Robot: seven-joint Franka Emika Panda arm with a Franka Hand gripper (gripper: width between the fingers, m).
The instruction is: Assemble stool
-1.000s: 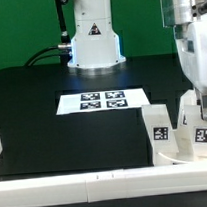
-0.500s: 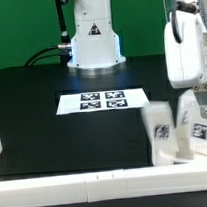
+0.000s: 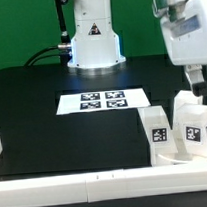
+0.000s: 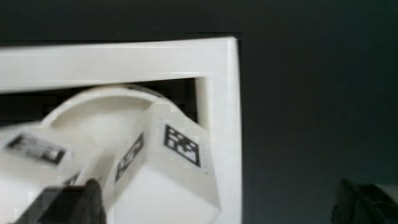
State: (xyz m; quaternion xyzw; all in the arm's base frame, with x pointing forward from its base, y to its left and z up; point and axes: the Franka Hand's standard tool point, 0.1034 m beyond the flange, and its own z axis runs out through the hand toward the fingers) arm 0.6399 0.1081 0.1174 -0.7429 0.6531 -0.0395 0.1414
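My claw hung spread above the stool parts, gripping nothing. Three legs stood upright on the round seat at the exterior view's right, carrying tags. One marker board with four tags lay mid-table. Border bars edged the near side.

white tagged stool legs upright together
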